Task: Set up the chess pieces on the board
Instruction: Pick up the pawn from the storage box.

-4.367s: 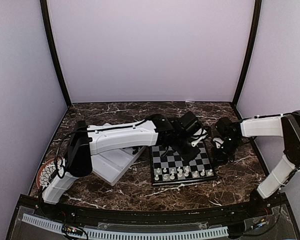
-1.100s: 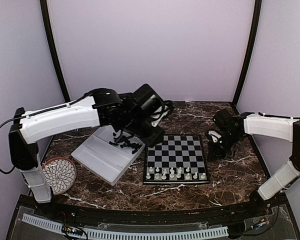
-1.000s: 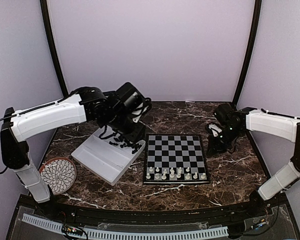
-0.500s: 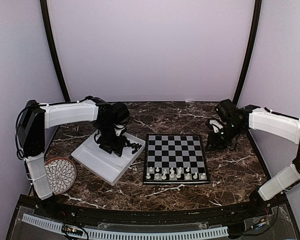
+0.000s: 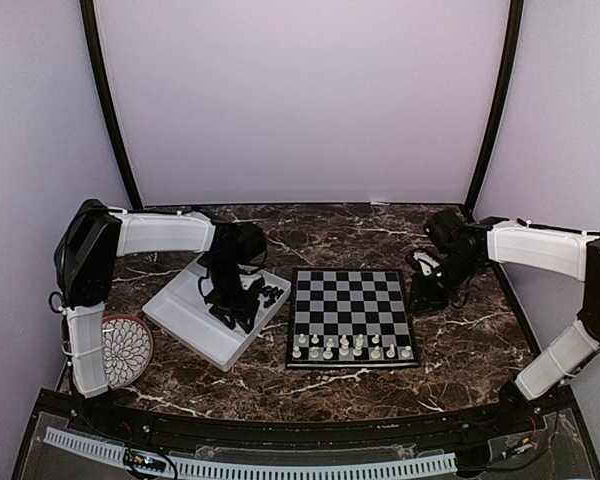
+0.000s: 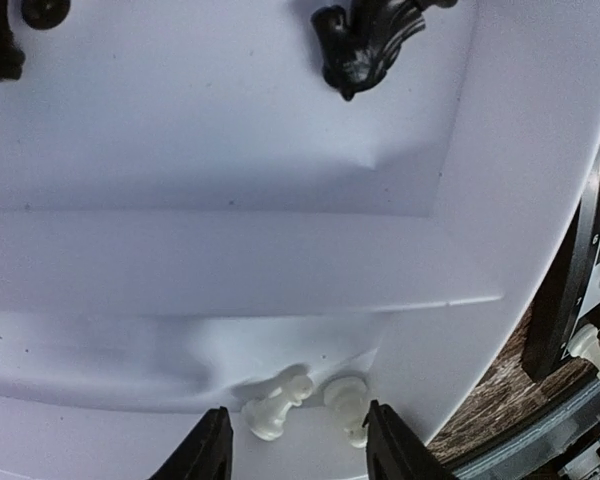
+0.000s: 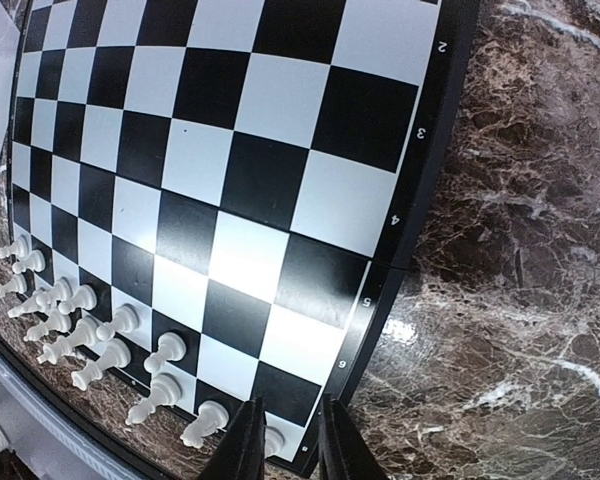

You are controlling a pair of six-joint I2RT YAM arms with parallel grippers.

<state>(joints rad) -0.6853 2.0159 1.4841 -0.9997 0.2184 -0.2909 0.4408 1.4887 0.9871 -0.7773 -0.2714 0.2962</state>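
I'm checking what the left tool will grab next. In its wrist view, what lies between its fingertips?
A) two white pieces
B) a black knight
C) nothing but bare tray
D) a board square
A: two white pieces lie on the white tray between the fingertips of the open left tool; the black knight sits farther off.

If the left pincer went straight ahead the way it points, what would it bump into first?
Probably the two white chess pieces lying in the white tray, just ahead of the open left pincer.

Glossy checked board (image 7: 230,200), polished marble-look table (image 7: 500,250), smooth, probably plastic white tray (image 6: 230,150).
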